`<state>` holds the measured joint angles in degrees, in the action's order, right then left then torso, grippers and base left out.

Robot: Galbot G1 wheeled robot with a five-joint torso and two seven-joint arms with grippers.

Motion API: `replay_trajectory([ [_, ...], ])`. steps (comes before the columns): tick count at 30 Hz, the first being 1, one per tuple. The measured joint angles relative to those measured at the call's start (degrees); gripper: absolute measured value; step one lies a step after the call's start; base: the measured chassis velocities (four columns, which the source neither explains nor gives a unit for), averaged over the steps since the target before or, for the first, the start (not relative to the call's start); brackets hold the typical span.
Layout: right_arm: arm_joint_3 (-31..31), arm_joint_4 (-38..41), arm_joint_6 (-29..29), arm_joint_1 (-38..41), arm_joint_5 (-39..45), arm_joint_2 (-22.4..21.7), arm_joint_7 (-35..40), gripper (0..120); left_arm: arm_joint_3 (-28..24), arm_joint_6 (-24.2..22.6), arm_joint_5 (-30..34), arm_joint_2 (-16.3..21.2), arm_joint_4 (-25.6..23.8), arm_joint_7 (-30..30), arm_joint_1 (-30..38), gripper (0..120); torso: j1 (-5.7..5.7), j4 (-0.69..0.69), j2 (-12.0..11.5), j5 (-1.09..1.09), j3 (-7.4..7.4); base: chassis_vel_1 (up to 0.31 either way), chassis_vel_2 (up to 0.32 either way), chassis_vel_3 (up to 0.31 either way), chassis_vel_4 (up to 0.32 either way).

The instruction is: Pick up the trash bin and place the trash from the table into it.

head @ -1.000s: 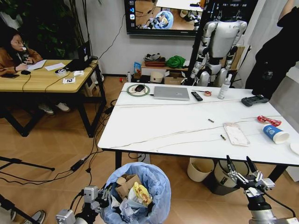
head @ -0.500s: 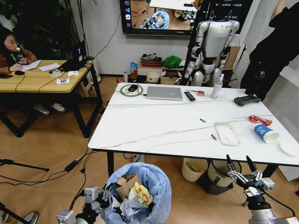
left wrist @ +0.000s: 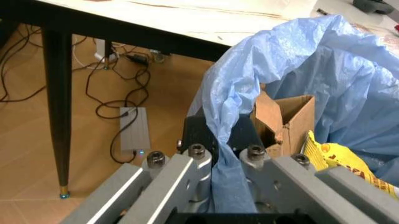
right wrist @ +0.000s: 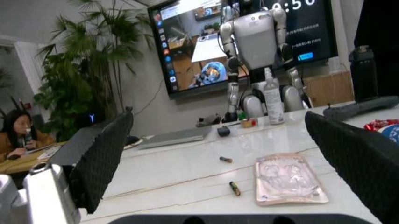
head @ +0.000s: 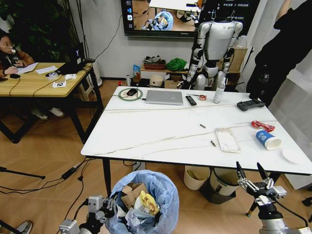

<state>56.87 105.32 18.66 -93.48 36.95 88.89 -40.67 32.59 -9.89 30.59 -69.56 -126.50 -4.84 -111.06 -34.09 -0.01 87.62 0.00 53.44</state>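
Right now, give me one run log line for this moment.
left gripper: shut on trash bin rim | right gripper: open, at table edge | blue-white paper cup: on table

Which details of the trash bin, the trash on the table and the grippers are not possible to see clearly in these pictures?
- Trash bin: head view, its lower body cut off by the bottom edge; the blue bag hides the rim.
- Left gripper: left wrist view, the bag folds hide its fingertips.
- White lid: head view, too small to confirm what it is.
- Blue-white paper cup: right wrist view, cut by the right gripper's finger and the edge.
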Motion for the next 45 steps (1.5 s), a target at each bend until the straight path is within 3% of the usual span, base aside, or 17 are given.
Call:
replay_trajectory([
  [19,-0.23,0.54,1.63,-0.58,-1.20,0.16,-0.40,100,-0.30,0.02,-0.25,0.21,-0.20,-0.02,-0.08,0,0.00,0.00,0.00,0.01,0.00,-0.014,-0.014,0.010,0.014],
  [25,-2.37,2.93,3.37,-1.59,-1.87,-1.90,2.61,100,-0.26,0.04,-0.08,0.45,-0.20,-0.02,0.04,0,0.00,0.00,0.00,0.00,0.00,0.000,0.000,0.000,0.000],
  [31,-5.77,6.33,1.95,-4.00,-9.95,-9.43,12.27,100,-0.23,0.04,0.10,0.98,-0.59,0.00,-0.05,0,0.00,-0.01,0.00,0.00,0.00,0.000,0.000,0.000,0.000],
  [36,-9.76,5.72,-2.39,-4.14,-23.39,-21.28,24.93,100,0.08,-0.07,0.17,1.34,-0.66,0.08,-0.35,0,0.00,0.00,0.00,0.03,0.00,0.000,0.000,0.000,0.000],
  [37,-9.76,5.72,-2.39,-4.14,-23.39,-21.28,24.93,100,0.08,-0.07,0.17,1.34,-0.66,0.08,-0.35,0,0.00,0.00,0.00,0.03,0.00,0.000,0.000,0.000,0.000],
  [41,-13.82,5.73,-7.75,-2.46,-24.47,-32.37,31.97,100,0.35,-0.25,0.16,0.96,-1.12,0.21,-0.33,0,0.00,0.01,0.00,0.00,0.00,0.000,0.000,0.000,0.000],
  [45,-16.61,5.73,-11.32,-0.68,-23.42,-36.37,36.51,100,0.88,-0.27,0.15,0.58,-1.19,0.29,-0.41,0,0.00,0.00,0.00,0.02,0.01,0.000,0.000,0.000,0.000],
])
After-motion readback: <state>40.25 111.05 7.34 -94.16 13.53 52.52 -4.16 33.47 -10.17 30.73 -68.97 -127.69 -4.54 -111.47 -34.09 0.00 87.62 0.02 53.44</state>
